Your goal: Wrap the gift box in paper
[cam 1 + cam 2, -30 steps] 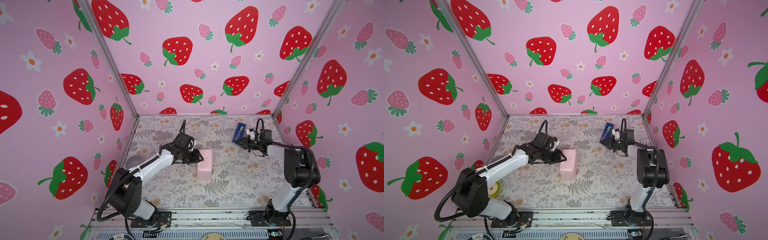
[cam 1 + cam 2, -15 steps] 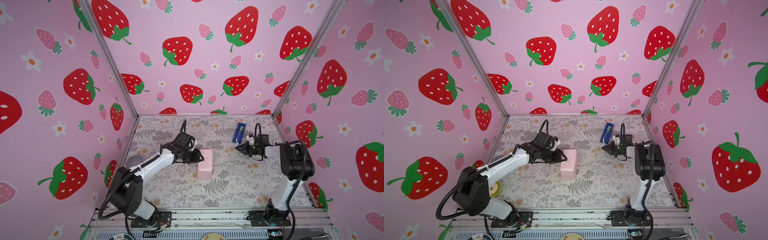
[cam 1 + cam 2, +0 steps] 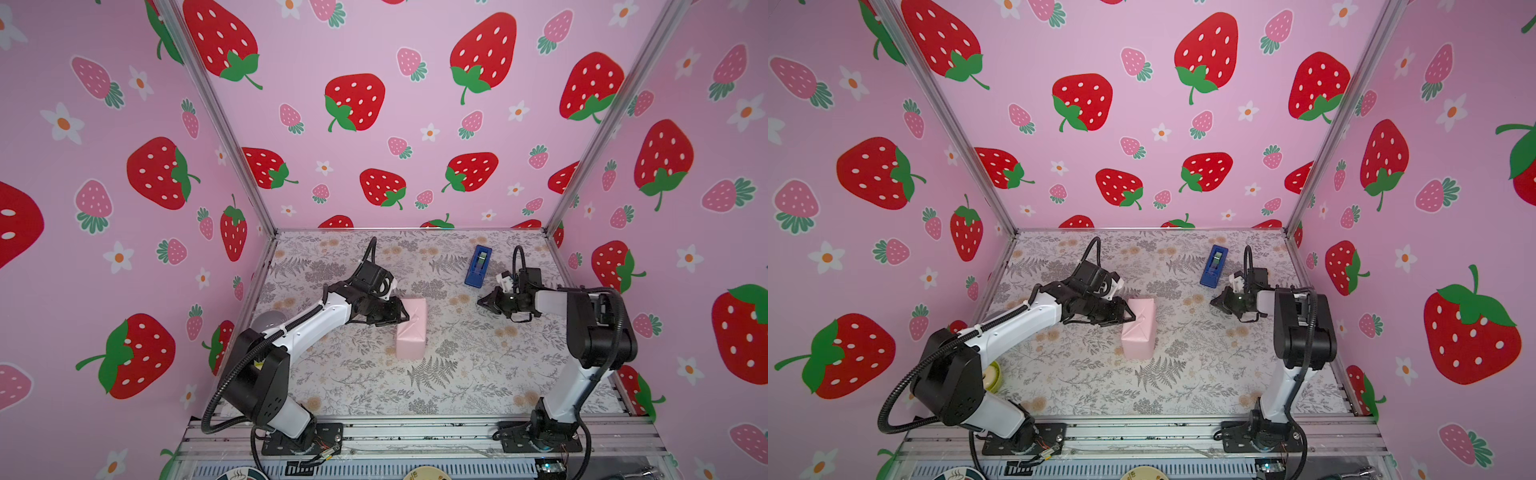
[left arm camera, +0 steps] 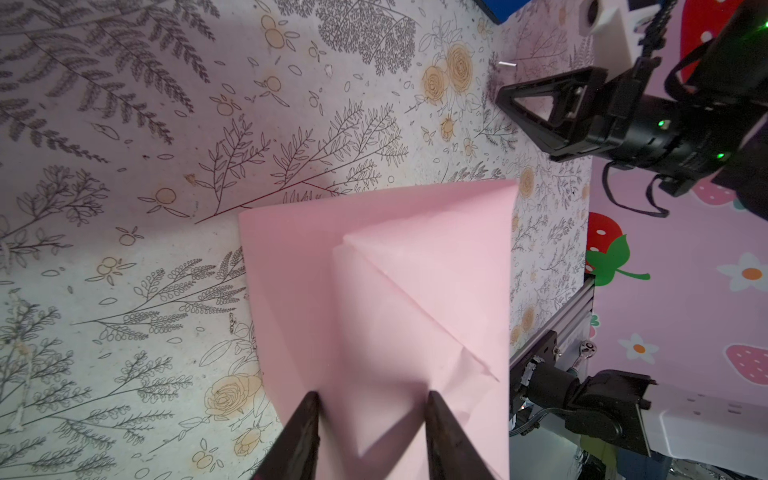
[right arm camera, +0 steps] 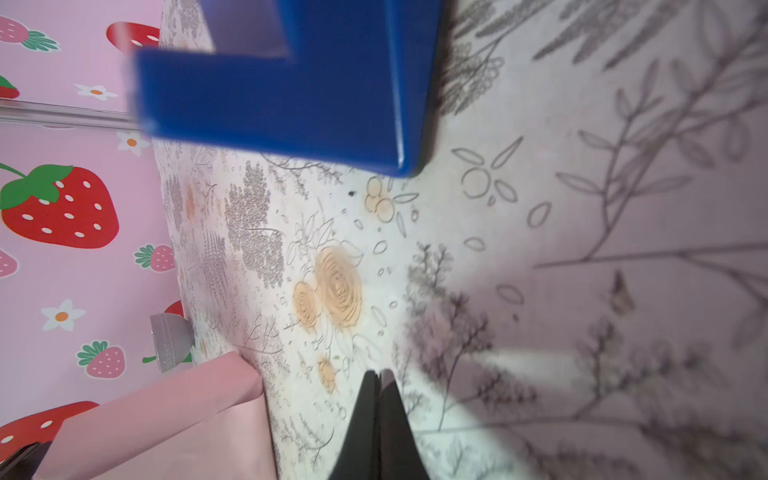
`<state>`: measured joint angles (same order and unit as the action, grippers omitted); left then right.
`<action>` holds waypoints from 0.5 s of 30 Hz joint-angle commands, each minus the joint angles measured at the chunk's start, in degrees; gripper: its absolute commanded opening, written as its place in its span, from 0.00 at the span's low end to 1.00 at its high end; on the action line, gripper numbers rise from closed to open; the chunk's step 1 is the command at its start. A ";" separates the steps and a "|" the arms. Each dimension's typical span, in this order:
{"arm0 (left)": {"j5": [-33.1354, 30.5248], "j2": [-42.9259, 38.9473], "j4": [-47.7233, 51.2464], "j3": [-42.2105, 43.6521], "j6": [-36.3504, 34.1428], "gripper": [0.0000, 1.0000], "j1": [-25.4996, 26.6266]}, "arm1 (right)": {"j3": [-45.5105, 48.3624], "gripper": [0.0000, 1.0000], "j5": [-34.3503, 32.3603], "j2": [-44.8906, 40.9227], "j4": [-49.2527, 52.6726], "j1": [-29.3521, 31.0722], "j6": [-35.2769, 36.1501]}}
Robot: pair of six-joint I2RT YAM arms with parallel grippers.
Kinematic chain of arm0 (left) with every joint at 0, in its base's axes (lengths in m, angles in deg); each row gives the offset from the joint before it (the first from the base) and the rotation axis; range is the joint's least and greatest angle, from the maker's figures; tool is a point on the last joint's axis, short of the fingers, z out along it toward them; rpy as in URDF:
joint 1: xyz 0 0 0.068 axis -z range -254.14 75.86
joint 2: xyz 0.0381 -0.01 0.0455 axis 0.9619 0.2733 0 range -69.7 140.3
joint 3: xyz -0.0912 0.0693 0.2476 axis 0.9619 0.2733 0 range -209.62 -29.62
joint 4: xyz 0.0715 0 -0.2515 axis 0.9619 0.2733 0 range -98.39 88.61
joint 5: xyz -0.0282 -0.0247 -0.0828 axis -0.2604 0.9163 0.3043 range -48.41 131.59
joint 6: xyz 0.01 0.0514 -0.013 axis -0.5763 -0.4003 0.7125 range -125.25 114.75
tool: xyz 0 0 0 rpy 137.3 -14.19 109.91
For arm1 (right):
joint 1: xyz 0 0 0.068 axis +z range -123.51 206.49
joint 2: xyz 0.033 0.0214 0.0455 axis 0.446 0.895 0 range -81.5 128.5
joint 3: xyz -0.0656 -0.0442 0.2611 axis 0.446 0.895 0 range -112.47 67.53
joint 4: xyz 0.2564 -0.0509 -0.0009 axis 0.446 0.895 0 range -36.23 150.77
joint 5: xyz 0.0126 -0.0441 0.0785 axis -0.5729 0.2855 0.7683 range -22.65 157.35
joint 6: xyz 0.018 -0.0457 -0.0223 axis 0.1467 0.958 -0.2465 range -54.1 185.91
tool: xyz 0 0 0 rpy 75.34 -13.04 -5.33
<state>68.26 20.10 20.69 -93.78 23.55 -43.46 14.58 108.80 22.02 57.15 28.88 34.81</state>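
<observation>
Left gripper (image 3: 405, 319) rests against the left side of the paper (image 3: 411, 332), its 2 fingers (image 4: 299, 436) half spread and pressing a face creased into triangular folds; whether they pinch a fold is unclear. Inside that pink paper the box is hidden, lying between the 2 grippers, its long axis seemingly running far to near in both top views. Right gripper (image 3: 482, 300) is closed tight with nothing visible in it, well apart on the paper's right, near the blue dispenser (image 3: 478, 266). Tape would have to travel leftward to reach the folds.
</observation>
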 commanded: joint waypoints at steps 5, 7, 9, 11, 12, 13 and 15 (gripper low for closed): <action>-4.60 8.21 11.65 -5.03 -10.25 0.44 1.29 | -0.88 0.00 1.34 -13.73 11.80 2.83 4.51; -4.71 9.90 13.39 -7.25 -12.75 0.44 1.64 | -1.23 0.00 1.68 -16.58 14.28 4.07 5.28; -4.58 11.87 15.15 -9.57 -15.26 0.44 2.01 | -1.75 0.00 3.03 -19.34 17.08 5.95 6.36; -4.42 13.53 16.38 -11.42 -17.37 0.44 2.66 | -2.59 0.00 4.29 -21.39 19.56 8.19 7.45; -4.18 14.34 16.87 -12.37 -18.43 0.44 3.00 | -3.21 0.00 4.62 -22.26 20.64 9.55 8.08; -3.79 15.01 17.25 -13.15 -19.40 0.44 3.30 | -3.74 0.00 4.94 -22.86 21.65 10.82 8.56; -3.58 16.30 17.86 -14.81 -21.23 0.44 4.00 | -5.23 0.00 4.96 -24.06 23.74 13.80 9.53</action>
<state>69.49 31.50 29.91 -108.86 8.47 -41.12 11.80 111.86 -0.01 74.88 40.11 40.67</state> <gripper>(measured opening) 0.436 0.049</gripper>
